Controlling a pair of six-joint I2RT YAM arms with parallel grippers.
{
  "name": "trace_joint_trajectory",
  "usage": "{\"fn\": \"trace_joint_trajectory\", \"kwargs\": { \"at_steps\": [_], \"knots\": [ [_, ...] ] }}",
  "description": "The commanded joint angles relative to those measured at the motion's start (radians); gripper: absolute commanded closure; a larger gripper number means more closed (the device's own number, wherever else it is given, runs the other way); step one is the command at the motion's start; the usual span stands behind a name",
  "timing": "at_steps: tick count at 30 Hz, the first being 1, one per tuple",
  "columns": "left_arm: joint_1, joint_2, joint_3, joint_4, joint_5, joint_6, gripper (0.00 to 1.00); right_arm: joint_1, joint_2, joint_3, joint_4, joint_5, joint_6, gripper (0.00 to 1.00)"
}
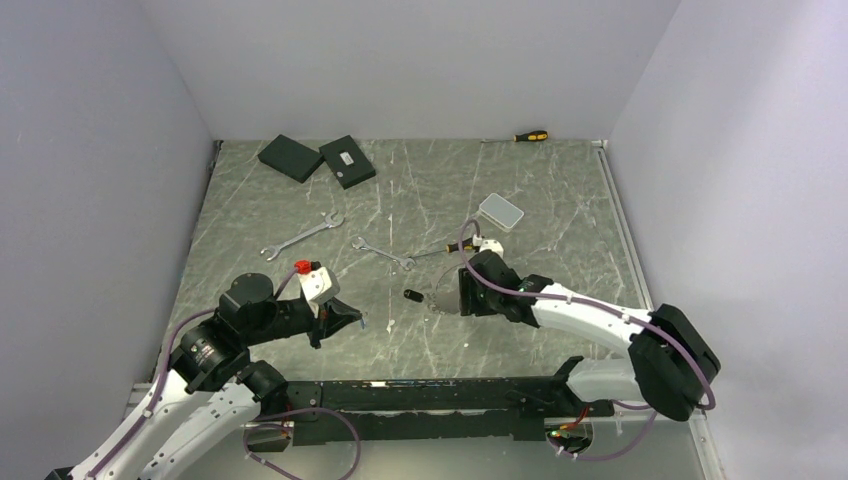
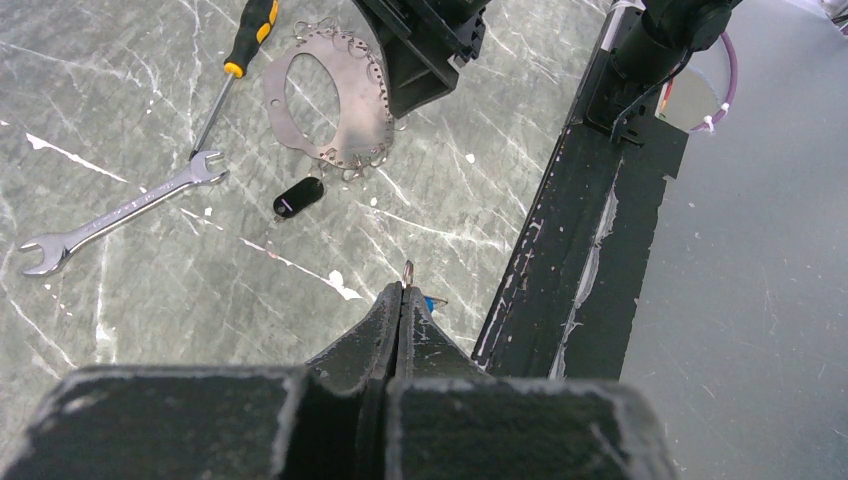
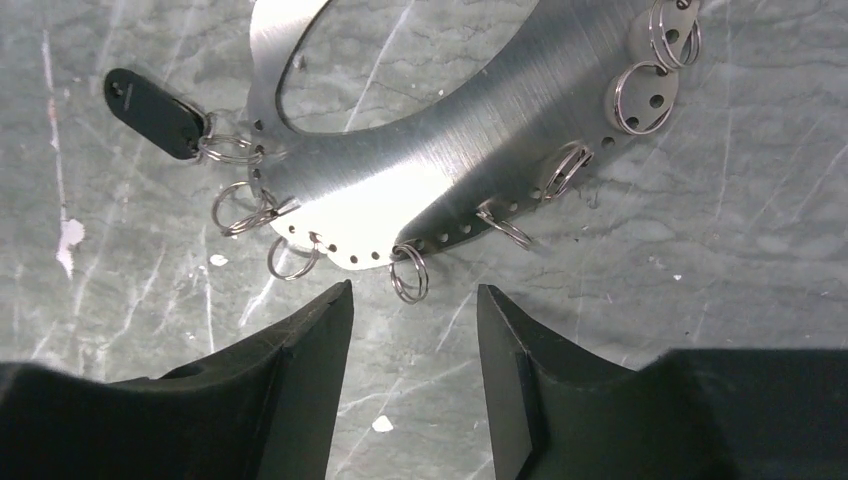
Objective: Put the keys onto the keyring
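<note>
Flat silver oval keyring plate [image 3: 450, 170] sits just off the right gripper [image 3: 415, 310], jaws spread. Mid-table, left silver spanner [image 1: 303, 236] runs near-left to far-right, right silver spanner [image 1: 384, 254] far-left to near-right. Left gripper [image 2: 402, 295] is clenched tight.

**Keyring** [image 3: 450, 170]: flat brushed-steel plate cut as an oval loop, with a row of small holes along its outer edge. Small split rings [image 3: 408, 275] hang through several holes, and one carries a black tag [image 3: 150, 112]. It lies flat on the bench, its near edge just ahead of the right tool [image 3: 412, 298].

**Spanner, first** [image 1: 383, 254]: slim silver double open-ended spanner. It lies flat, ahead and left of the right tool, apart from the keyring.

**Spanner, second** [image 1: 303, 236]: similar silver spanner. It lies flat, well ahead of the left tool [image 1: 357, 322].
</note>
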State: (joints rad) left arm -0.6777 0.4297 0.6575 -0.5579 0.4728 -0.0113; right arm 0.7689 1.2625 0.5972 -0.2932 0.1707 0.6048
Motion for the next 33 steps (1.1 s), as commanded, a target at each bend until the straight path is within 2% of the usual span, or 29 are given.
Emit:
{"fn": "trace_joint_trajectory", "kwargs": {
  "at_steps": [1, 11, 16, 22, 26, 30, 33],
  "knots": [
    [-0.002, -0.001, -0.002, 0.036, 0.0, -0.001, 1.0, -0.023, -0.069, 0.009, 0.003, -0.032, -0.018, 0.47],
    [-0.001, -0.005, -0.002, 0.036, 0.004, -0.001, 1.0, -0.065, -0.05, -0.072, 0.117, -0.154, 0.025, 0.6],
    [-0.001, -0.008, -0.004, 0.036, 0.002, -0.001, 1.0, -0.091, -0.016, -0.099, 0.171, -0.189, 0.033, 0.62],
    [-0.002, -0.006, -0.004, 0.036, 0.001, -0.001, 1.0, -0.123, 0.015, -0.122, 0.222, -0.225, 0.036, 0.68],
    [-0.001, -0.005, -0.002, 0.036, 0.001, 0.0, 1.0, -0.142, 0.024, -0.128, 0.252, -0.257, 0.028, 0.8],
    [-0.001, -0.003, -0.002, 0.037, 0.0, -0.001, 1.0, -0.145, 0.015, -0.121, 0.264, -0.3, -0.019, 1.0],
    [-0.001, -0.003, -0.002, 0.038, 0.0, -0.001, 1.0, -0.146, -0.015, -0.106, 0.237, -0.306, -0.084, 1.0]
  ]
}}
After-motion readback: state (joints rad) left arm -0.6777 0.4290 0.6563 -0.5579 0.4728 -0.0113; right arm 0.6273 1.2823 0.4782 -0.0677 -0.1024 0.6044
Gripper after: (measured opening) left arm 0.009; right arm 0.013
